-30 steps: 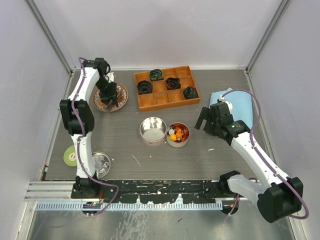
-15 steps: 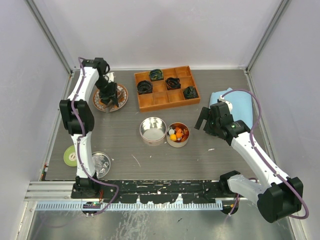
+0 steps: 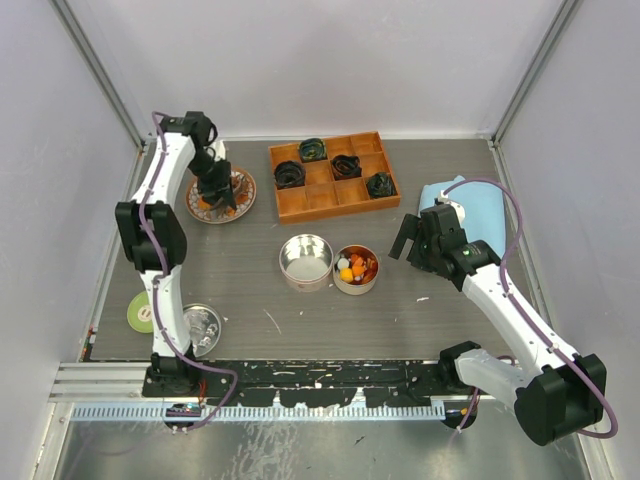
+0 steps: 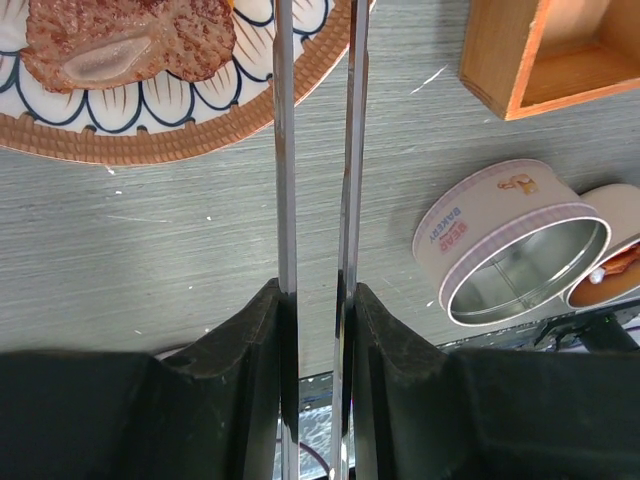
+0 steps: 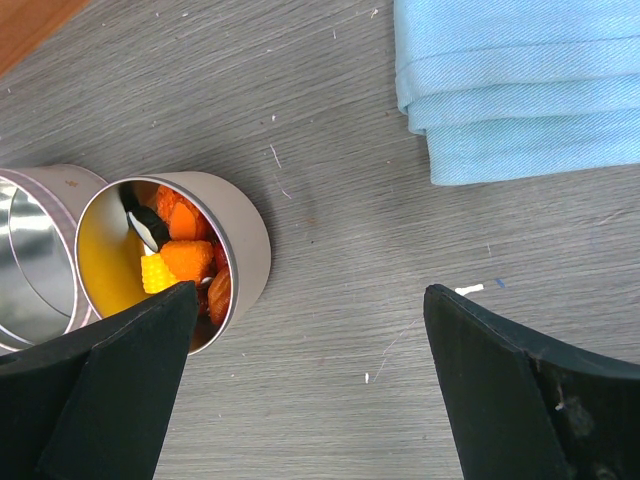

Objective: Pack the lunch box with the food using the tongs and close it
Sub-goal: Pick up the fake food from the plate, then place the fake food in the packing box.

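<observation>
My left gripper [image 4: 318,290] is shut on the silver tongs [image 4: 285,150], whose two thin arms run nearly parallel out over a patterned plate [image 4: 150,140]. A brown meat-like slab [image 4: 130,40] lies on that plate; the tong tips are cut off by the frame edge. From above, the left gripper [image 3: 214,185] hangs over the plate [image 3: 240,203] at the back left. The lunch box is two round tins: one empty [image 3: 305,260], one holding orange, red and yellow food [image 3: 356,268]. My right gripper [image 5: 310,290] stands open above bare table just right of the food tin [image 5: 240,240].
A wooden compartment tray [image 3: 333,176] with dark coiled lumps sits at the back centre. A folded blue cloth [image 5: 520,80] lies to the right. A silver lid [image 3: 201,325] and a green disc [image 3: 140,312] rest near the left arm's base.
My left gripper has stayed in place over the plate, with the tongs squeezed a little narrower. The right arm has not moved.
</observation>
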Robot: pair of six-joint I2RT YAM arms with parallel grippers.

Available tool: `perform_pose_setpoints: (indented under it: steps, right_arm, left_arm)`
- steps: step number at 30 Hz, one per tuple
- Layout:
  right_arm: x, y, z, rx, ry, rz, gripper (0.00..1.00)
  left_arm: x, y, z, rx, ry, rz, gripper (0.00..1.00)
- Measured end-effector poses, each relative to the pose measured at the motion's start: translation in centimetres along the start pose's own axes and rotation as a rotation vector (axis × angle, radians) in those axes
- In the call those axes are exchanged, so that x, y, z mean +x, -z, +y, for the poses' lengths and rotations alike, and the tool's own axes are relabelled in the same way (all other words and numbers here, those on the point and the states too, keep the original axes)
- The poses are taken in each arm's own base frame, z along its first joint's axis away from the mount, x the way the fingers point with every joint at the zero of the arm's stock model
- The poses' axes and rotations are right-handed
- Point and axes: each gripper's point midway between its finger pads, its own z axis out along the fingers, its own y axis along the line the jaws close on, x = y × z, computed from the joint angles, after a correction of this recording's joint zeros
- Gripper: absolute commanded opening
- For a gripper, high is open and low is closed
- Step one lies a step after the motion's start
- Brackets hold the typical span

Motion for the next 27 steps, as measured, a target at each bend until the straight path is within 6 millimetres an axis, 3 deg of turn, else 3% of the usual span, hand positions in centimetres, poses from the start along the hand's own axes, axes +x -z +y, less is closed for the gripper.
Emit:
perform_pose_setpoints:
  steps: [13, 19, 27]
  right_arm:
    - [0.0, 0.0, 0.0, 0.000, -0.001, 0.000, 1.00]
    - [0.0, 0.0, 0.0, -0.002, -0.001, 0.000, 1.00]
    - [0.1, 0.0, 0.2, -0.010, -0.009, 0.004, 1.00]
  left_arm:
    - [0.4, 3.8, -1.7, 0.047, -0.009, -0.096, 0.21]
    - [3.1, 4.8, -3.5, 0.069, -0.046, -0.088, 0.21]
    - [7.9, 6.9, -9.3, 0.120, -0.184, -0.109, 0.23]
